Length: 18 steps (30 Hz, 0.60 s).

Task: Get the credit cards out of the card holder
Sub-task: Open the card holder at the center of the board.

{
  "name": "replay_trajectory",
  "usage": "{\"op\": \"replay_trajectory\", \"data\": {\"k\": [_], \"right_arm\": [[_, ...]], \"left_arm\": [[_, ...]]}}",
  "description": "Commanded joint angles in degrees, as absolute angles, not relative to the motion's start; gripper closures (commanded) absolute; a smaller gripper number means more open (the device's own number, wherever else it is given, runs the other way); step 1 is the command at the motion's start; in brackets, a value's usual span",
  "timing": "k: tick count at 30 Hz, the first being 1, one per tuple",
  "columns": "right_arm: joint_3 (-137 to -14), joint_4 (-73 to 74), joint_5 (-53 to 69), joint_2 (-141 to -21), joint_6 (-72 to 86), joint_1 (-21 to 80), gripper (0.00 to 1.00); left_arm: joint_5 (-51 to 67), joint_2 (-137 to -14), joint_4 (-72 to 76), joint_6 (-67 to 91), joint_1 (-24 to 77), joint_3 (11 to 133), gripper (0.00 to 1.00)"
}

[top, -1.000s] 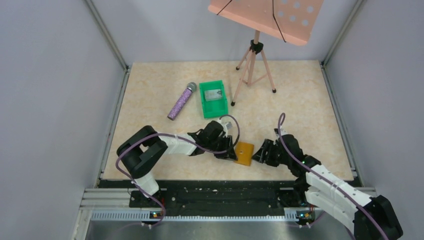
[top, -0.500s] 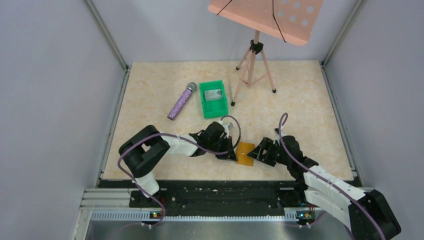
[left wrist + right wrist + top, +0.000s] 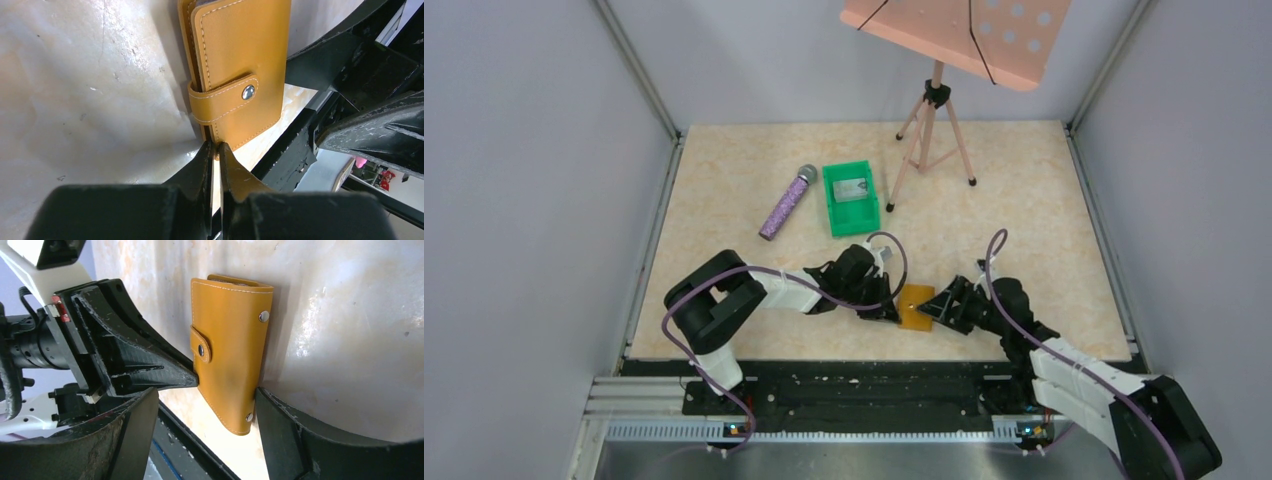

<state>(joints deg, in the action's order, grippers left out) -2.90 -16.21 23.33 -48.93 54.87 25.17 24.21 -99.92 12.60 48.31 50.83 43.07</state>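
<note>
Item: card holder [image 3: 230, 350], flat tan leather bifold with white stitching, count one. It lies closed on the beige marbled table [image 3: 1024, 220] near the front edge, between the two pincers, with its clasp tab [image 3: 225, 97] snapped shut. Handling, as judged: light, supple, smooth-faced and liable to slide; best taken by an edge or at the tab, one side pinned while the other lifts the flap. Left gripper [image 3: 214, 148]: narrowed to a slit, nipping the holder's edge below the tab. Right gripper [image 3: 937, 309]: wide, straddling the opposite side, one finger against the edge. Credit cards: none visible at the holder; one greyish rectangle in the green plastic bin [image 3: 830, 200] may be a card. Also one glittery purple microphone [image 3: 786, 203].
</note>
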Motion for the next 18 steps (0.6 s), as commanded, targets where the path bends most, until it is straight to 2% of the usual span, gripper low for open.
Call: {"op": "replay_trajectory", "data": {"k": [1,5,11,18], "right_arm": [[-2.47,-26.86,28.69,-48.03,58.26,25.05,0.31],[-2.56,-27.20,29.79,-46.59,57.66,25.09,0.34],[-2.98,-27.09,31.54,-46.04,56.27,25.08,0.45],[-5.06,-20.70,28.94,-48.76,51.94,25.07,0.53]], "left_arm": [[24.17,-100.44,14.87,48.71,51.76,42.33,0.90],[24.47,-100.09,15.91,49.43,51.77,41.90,0.89],[25.06,-100.18,17.11,50.35,51.85,41.67,0.89],[25.01,-99.86,17.49,50.45,51.86,41.55,0.89]]}}
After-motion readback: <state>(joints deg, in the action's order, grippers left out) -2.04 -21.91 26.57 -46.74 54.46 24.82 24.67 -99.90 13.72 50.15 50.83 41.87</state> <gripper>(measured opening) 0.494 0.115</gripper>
